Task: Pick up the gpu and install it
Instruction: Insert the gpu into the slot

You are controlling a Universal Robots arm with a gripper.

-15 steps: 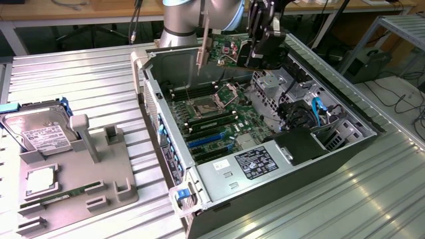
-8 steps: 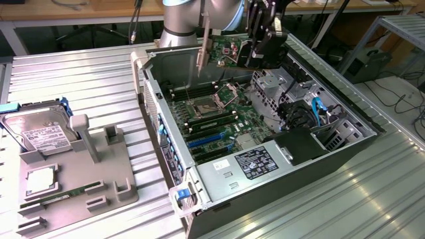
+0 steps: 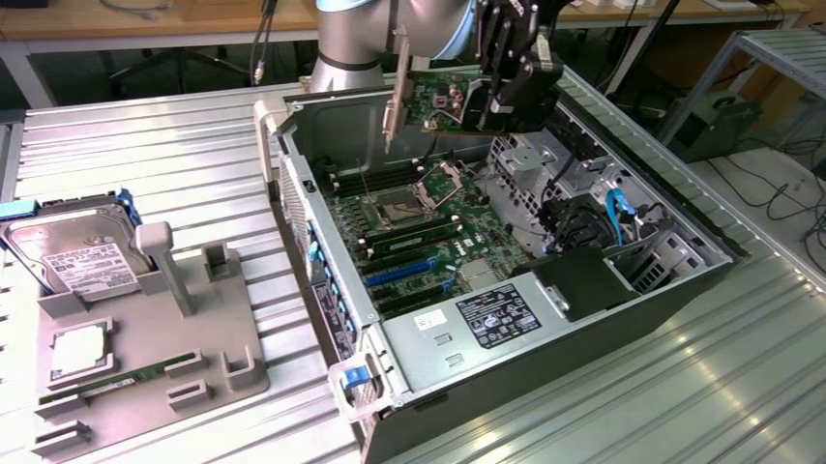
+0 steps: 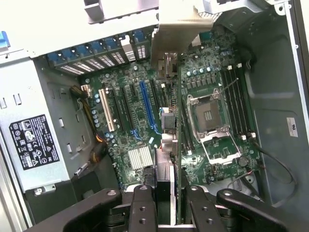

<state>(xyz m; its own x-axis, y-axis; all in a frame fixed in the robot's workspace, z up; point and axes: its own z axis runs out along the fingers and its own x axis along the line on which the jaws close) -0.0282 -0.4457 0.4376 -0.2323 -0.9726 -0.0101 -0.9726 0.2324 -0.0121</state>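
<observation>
- Exterior view: in the upper middle of the frame your gripper [image 3: 488,104] is clamped on the graphics card [image 3: 443,101], which hangs in the air above the open computer case [image 3: 290,184]. The card's long axis runs across the frame, with its silver bracket [image 3: 394,101] at the exterior view's left end. The blue slot [image 3: 400,274] on the motherboard [image 3: 427,232] lies lower in the frame and somewhat to the left, well apart from the card.
- Wrist view: you see the graphics card [image 4: 179,145] edge-on between the gripper [image 4: 171,200] fingers, its bracket [image 4: 178,24] at the far end. Its edge runs about parallel to the blue slot [image 4: 147,108] but not over it. It lies between that slot and the processor socket [image 4: 210,113].
</observation>
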